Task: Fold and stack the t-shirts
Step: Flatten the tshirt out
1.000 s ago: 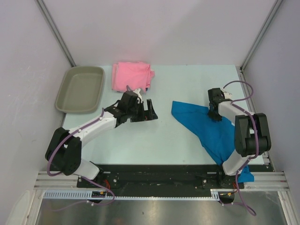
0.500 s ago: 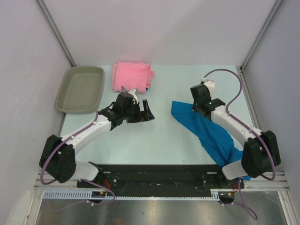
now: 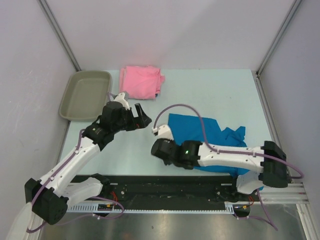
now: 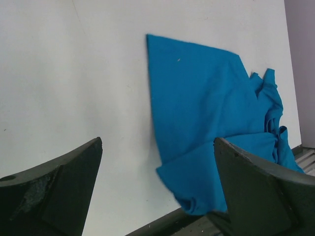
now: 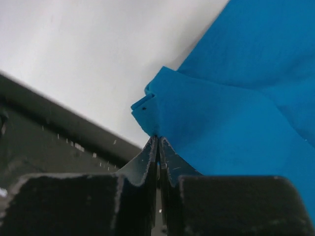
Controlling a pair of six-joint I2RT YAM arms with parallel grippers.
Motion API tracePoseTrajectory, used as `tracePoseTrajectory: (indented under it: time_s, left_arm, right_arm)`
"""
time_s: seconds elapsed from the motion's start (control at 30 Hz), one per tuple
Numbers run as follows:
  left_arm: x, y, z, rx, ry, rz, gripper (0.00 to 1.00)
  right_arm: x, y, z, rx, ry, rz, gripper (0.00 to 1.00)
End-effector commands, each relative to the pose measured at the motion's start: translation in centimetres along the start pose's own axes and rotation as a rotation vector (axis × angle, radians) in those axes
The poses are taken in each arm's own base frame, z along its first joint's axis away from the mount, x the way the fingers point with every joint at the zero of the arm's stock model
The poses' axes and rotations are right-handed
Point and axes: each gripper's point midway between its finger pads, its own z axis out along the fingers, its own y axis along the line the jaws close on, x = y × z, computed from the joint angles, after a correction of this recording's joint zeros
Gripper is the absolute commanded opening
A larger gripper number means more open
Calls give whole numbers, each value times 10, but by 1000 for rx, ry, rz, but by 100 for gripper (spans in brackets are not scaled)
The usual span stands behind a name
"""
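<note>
- The grey-beige tray (image 3: 85, 95) sits to the left of the left end effector and is not touched; nothing shows inside it.
- The left end effector (image 3: 144, 115) hangs over bare table (image 3: 210, 87) with its jaws spread wide and nothing between them. Its wrist camera looks straight at the blue cloth, so it is probably poised to take a second corner.
- The pink t-shirt (image 3: 141, 81) lies just beyond the left end effector at the far edge. It looks already folded, which would make it the base of the stack.
- The right end effector (image 5: 157, 140) has its jaws pressed together on a doubled corner of the blue t-shirt (image 5: 246, 98), close to the table's near edge. That grip suits dragging the cloth flat.
- The blue t-shirt (image 3: 200, 132) spreads to the right of that end effector. It is flat nearest the pinch and bunched at its far right end, so folding seems barely begun.
</note>
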Motion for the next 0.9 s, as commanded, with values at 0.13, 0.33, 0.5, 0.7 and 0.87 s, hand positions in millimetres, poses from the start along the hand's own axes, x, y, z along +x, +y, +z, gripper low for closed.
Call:
tracePoseTrajectory:
  time_s: [0.13,0.33,0.5,0.7,0.87]
  left_arm:
    - [3,5,-6,-2,-4,15,100]
    - [17,-15,13,95,58,1,100]
    - [47,-30,50,130,186,16,100]
    - [62,-55,93,141,305,53,100]
    - [85,-49,136,18,455,131,100]
  right_arm:
    - [-35,-19,-41,44,-147,102,100]
    - [-55,-171,-36,409,-137,266,100]
    - [-28,-259,0,565,-56,431,100]
    - [2,-287,45,568,43,515,99]
    - [16,-287,66,566,97,498,100]
